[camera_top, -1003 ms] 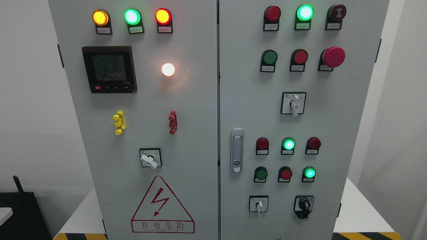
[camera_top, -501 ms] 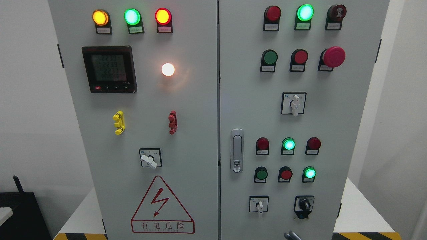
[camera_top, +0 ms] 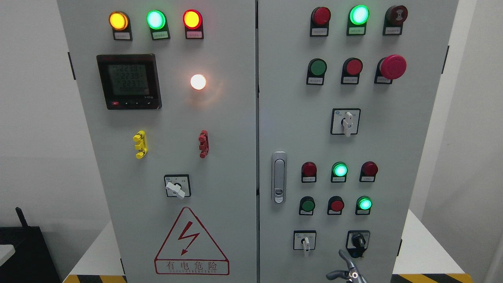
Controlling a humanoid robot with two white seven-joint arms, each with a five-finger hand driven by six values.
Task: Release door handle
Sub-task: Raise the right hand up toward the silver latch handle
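A silver, pill-shaped door handle (camera_top: 279, 177) sits upright and flush against the left edge of the grey cabinet's right door (camera_top: 393, 137), just beside the seam between the two doors. Its long recessed lever runs vertically, with a small round lock at the lower end. The handle lies folded flat against the panel, and the door itself stands shut, level with its neighbour.

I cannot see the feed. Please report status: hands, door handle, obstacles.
Right hand at bottom edge, fingers spread, holding nothing. Left out of view. Door handle free, flush. Nothing blocking.
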